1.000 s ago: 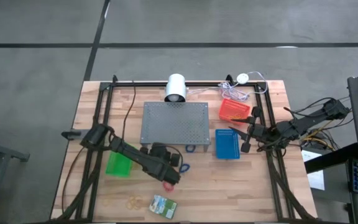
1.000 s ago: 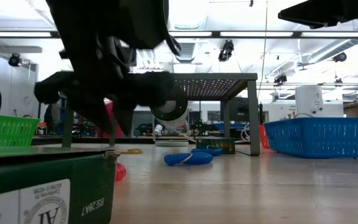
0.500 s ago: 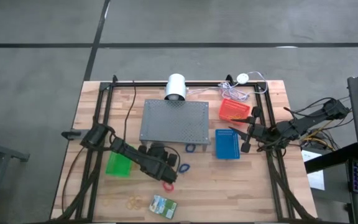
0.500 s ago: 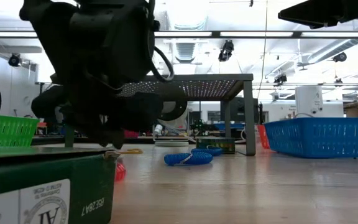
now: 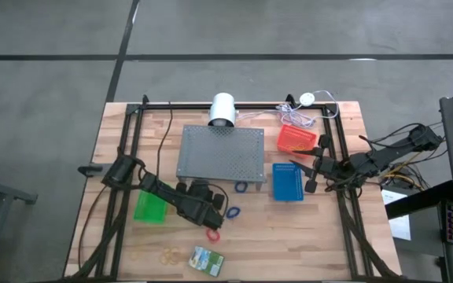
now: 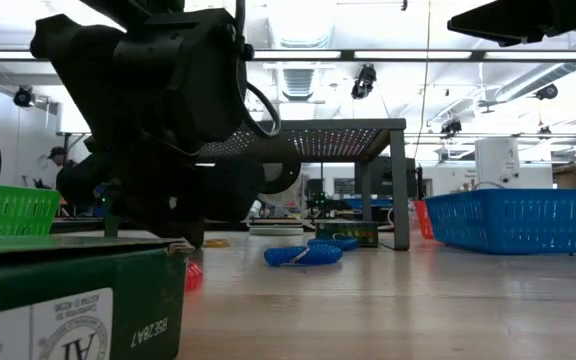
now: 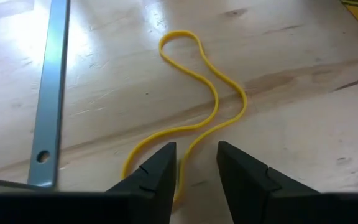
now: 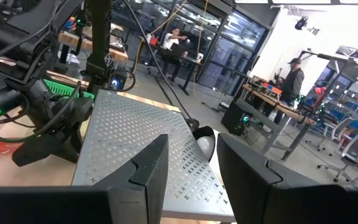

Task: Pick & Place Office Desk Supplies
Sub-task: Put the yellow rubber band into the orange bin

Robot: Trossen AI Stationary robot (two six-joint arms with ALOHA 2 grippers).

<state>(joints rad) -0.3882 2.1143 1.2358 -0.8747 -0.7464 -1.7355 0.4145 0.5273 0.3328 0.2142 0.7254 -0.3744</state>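
Observation:
A thin yellow rubber band (image 7: pixel 207 102) lies flat on the wooden table. My left gripper (image 7: pixel 196 171) is low over its near end, open, with one strand running between the two fingers. In the high view this gripper (image 5: pixel 209 222) sits near a red band (image 5: pixel 212 234) and a blue band (image 5: pixel 232 212). A green-and-yellow crayon box (image 5: pixel 207 258) and tan rubber bands (image 5: pixel 167 254) lie by the near edge. My right gripper (image 8: pixel 191 162) hangs open and empty, raised at the table's right (image 5: pixel 311 171). My left gripper comes slanting down from above with a strand of the yellow band (image 7: pixel 182 177) between its fingertips. The band lies slack on the table. Whether a finger touches it, I cannot tell.
A grey perforated stand (image 5: pixel 220 153) stands at the centre back, with a second blue band (image 5: pixel 241 187) at its near edge. There are a green basket (image 5: pixel 149 208) at the left and blue (image 5: pixel 288 182) and red (image 5: pixel 296 139) baskets at the right. A grey metal strip (image 7: pixel 47 99) runs beside the band.
My left gripper has come down toward the table top, close over the table by the red band. The bands, the box and my right arm have kept still.

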